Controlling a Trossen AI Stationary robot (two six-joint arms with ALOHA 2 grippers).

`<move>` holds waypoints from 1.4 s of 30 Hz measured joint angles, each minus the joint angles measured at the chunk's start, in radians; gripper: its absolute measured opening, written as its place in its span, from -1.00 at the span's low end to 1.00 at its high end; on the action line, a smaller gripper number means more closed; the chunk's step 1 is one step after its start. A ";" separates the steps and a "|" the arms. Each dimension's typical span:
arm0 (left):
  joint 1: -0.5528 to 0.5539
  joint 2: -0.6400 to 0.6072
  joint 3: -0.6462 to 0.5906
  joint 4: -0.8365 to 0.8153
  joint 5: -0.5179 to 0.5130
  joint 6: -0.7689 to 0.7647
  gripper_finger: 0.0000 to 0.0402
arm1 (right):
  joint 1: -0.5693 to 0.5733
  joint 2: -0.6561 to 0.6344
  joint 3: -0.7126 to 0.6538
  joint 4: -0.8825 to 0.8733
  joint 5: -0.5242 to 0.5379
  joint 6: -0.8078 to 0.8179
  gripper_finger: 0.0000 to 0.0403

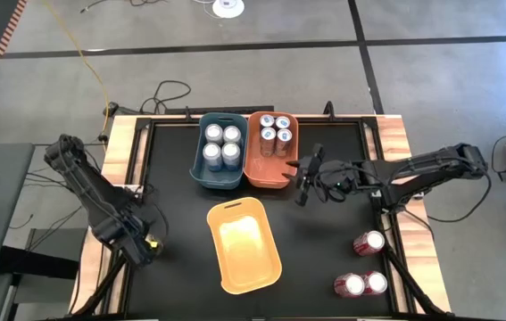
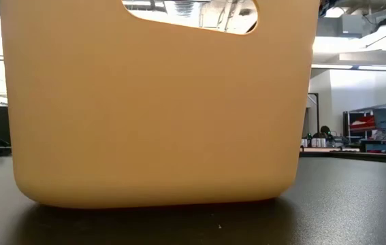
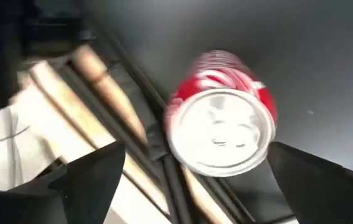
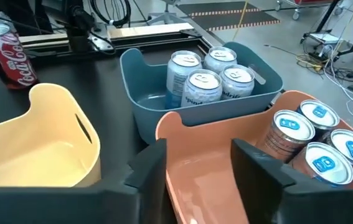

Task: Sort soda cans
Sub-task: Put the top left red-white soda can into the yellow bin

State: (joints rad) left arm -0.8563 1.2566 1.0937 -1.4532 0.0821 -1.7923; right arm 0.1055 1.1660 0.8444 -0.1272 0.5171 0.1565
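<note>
Soda cans: 4 light ones stand upright in the blue bin [image 1: 218, 178], top centre of the high view; one at [image 1: 212, 132]. 4 blue-topped cans [image 1: 269, 122] sit in the far end of the orange bin [image 1: 270, 169], which touches the blue bin's right side. 3 red cans on the worktop [image 1: 324, 259] at lower right: one [image 1: 369, 242] alone, a touching pair [image 1: 349, 285] below it. A 4th red can [image 3: 223, 134] shows centre-frame in the left wrist view, near the worktop's wooden edge, between the left claw's spread fingers [image 3: 89, 180], not pinched. Yellow bin [image 1: 244, 245] sits lower centre w/ nothing in it, apart from the other 2 bins.

Left claw [image 1: 145, 245]: lower left, at the worktop edge. Right claw [image 1: 306, 178]: centre right, just beside the orange bin's near rim; fingers [image 4: 148, 171] spread, straddling that rim, pinching nothing.
</note>
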 joint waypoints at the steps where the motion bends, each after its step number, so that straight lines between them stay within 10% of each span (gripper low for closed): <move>1: -0.003 -0.002 -0.016 0.032 0.001 0.007 0.95 | -0.001 0.000 0.000 -0.001 -0.002 0.000 -0.03; 14: -0.009 -0.008 -0.213 0.244 -0.007 0.081 0.93 | -0.001 0.001 0.000 -0.029 -0.027 0.029 0.18; 25: 0.039 -0.008 -0.214 0.320 -0.007 0.113 0.47 | 0.013 0.001 0.000 -0.081 -0.026 0.036 0.10; 42: 0.395 0.043 0.385 0.118 -0.189 0.610 0.47 | 0.032 0.001 0.000 -0.271 -0.026 0.111 0.01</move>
State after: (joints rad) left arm -0.4608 1.2995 1.4785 -1.3347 -0.1071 -1.1825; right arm 0.1379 1.1667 0.8444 -0.3978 0.4911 0.2672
